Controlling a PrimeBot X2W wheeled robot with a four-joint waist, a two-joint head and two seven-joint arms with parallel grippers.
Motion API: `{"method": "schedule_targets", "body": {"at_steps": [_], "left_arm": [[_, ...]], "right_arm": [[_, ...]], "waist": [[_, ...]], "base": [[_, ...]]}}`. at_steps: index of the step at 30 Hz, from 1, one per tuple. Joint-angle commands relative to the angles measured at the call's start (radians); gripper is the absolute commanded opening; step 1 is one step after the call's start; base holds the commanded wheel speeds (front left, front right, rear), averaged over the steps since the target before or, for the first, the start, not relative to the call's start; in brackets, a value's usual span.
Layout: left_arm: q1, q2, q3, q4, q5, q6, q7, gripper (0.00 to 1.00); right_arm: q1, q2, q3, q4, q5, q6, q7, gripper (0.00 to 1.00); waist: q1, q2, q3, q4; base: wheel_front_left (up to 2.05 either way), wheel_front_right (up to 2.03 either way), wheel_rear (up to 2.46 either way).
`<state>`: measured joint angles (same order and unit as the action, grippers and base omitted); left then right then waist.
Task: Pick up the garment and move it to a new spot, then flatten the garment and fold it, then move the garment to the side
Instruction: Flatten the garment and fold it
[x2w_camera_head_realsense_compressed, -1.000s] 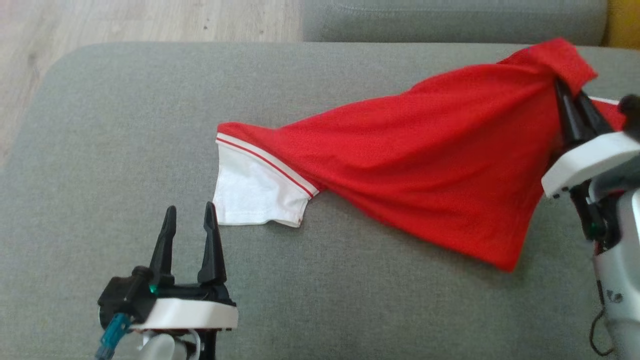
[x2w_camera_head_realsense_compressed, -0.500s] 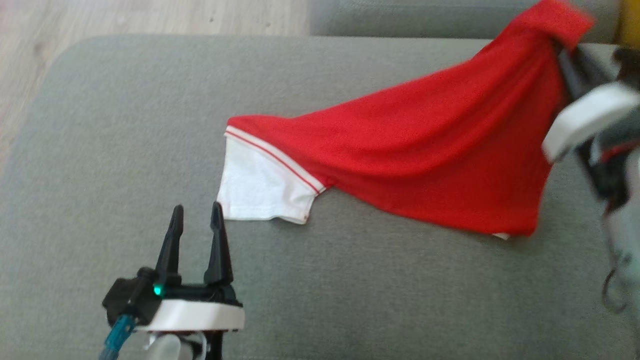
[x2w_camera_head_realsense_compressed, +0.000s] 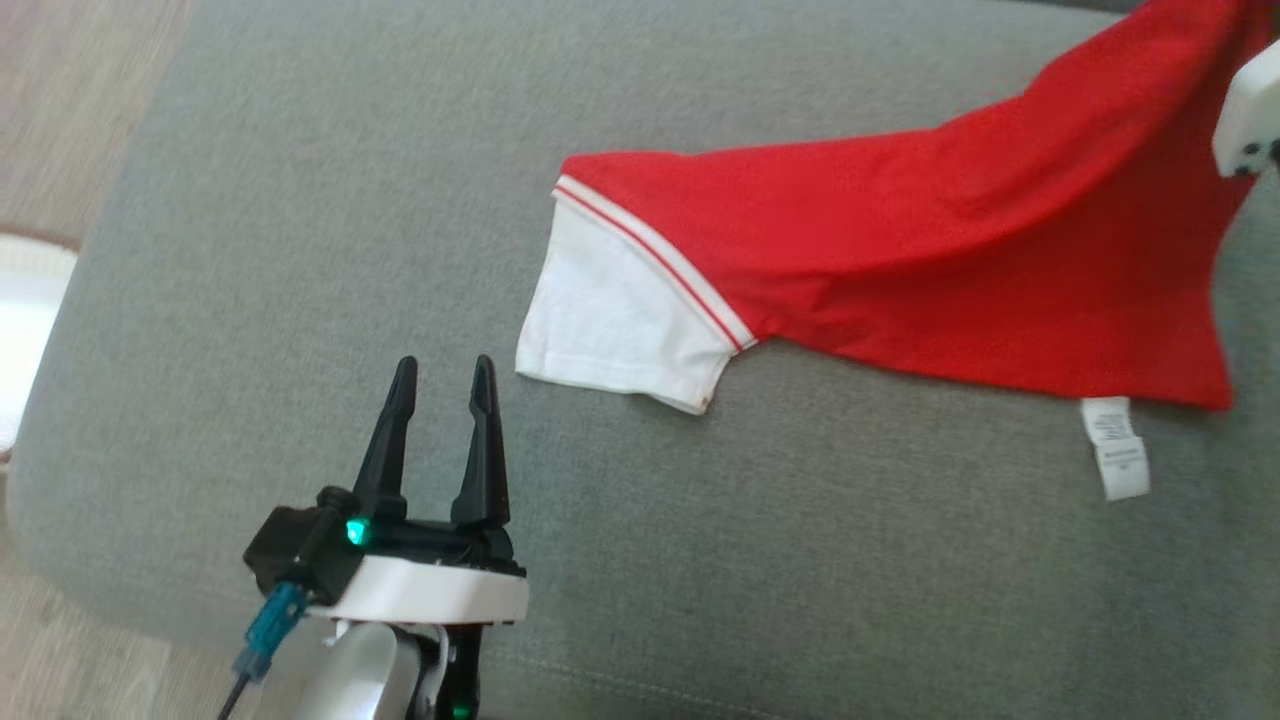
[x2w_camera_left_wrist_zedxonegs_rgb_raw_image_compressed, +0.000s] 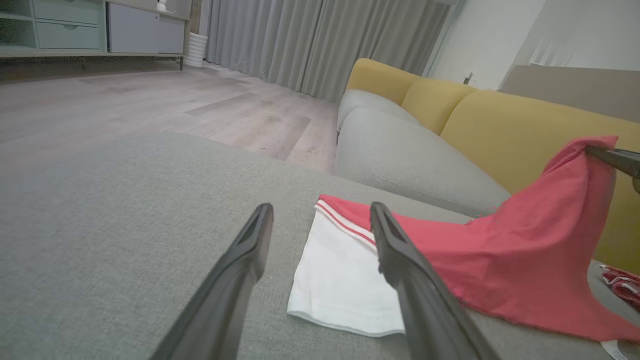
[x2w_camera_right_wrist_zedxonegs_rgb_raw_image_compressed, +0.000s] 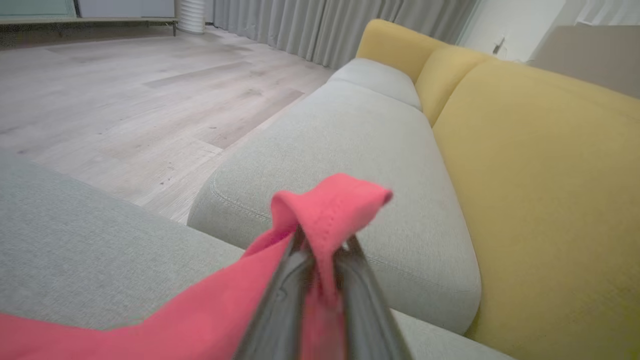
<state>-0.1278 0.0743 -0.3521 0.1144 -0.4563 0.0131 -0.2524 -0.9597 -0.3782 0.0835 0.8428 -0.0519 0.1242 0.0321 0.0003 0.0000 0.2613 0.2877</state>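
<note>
Garment (x2w_camera_head_realsense_compressed: 950, 250): red knitted cloth with a fine mesh-like texture, matt and soft, hanging in folds.
Sleeve (x2w_camera_head_realsense_compressed: 620, 320): white cloth, smoother, matt, with striped red-and-white trim.
Label (x2w_camera_head_realsense_compressed: 1115, 445): thin white strip, faintly printed; cloth or paper cannot be told.
Cushion (x2w_camera_head_realsense_compressed: 300, 200): grey upholstery cloth, coarse weave, matt.
Sofa back (x2w_camera_right_wrist_zedxonegs_rgb_raw_image_compressed: 540, 175): yellow upholstery cloth, matt, finer grain.
Floor (x2w_camera_left_wrist_zedxonegs_rgb_raw_image_compressed: 150, 100): pale wood-look planks, smooth, low sheen.
Curtains (x2w_camera_left_wrist_zedxonegs_rgb_raw_image_compressed: 310, 40): grey cloth, pleated, matt.
Left pincer (x2w_camera_head_realsense_compressed: 444, 362): dark, plastic-looking fingers, smooth, dull sheen.
Wrist housing (x2w_camera_head_realsense_compressed: 430, 600): white plastic, smooth, slightly glossy.
Right pincer (x2w_camera_right_wrist_zedxonegs_rgb_raw_image_compressed: 325, 240): same dark, smooth fingers.
</note>
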Motion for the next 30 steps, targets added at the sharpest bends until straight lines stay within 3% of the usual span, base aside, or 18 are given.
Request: {"method": "schedule_targets", "body": {"at_steps": [1, 8, 18, 25, 30], "left_arm": [[-0.04, -0.003, 0.03, -0.023, 0.015, -0.006, -0.009, 1.0], [-0.03, -0.01, 0.038, 0.0, 0.019, -0.007, -0.009, 1.0], [-0.013, 0.001, 0.055, 0.054, 0.014, -0.009, -0.006, 1.0], [0.029, 0.016, 0.067, 0.084, -0.006, 0.004, 0.011, 1.0], [0.098, 0.022, 0.073, 0.102, -0.027, 0.017, 0.021, 1.0]], "right_arm": [[-0.063, 0.024, -0.006, 0.012, -0.049, 0.007, -0.052, 1.0], [-0.111, 0.092, -0.034, 0.126, -0.095, 0.007, -0.155, 1.0], [-0.034, 0.16, -0.013, 0.189, 0.005, 0.007, -0.251, 1.0], [0.176, 0.184, -0.003, 0.107, 0.122, 0.007, -0.277, 1.0], [0.431, 0.22, -0.02, -0.062, 0.173, 0.007, -0.285, 1.0]], "waist": [[-0.0003, 0.0, 0.021, 0.017], [-0.0003, 0.0, -0.011, -0.018], [-0.0003, 0.0, -0.121, -0.126], [-0.0003, 0.0, -0.202, -0.186], [-0.0003, 0.0, -0.259, -0.223]], "base": [[0.0, 0.0, 0.0], [0.0, 0.0, 0.0], [0.0, 0.0, 0.0], [0.0, 0.0, 0.0], [0.0, 0.0, 0.0]]}}
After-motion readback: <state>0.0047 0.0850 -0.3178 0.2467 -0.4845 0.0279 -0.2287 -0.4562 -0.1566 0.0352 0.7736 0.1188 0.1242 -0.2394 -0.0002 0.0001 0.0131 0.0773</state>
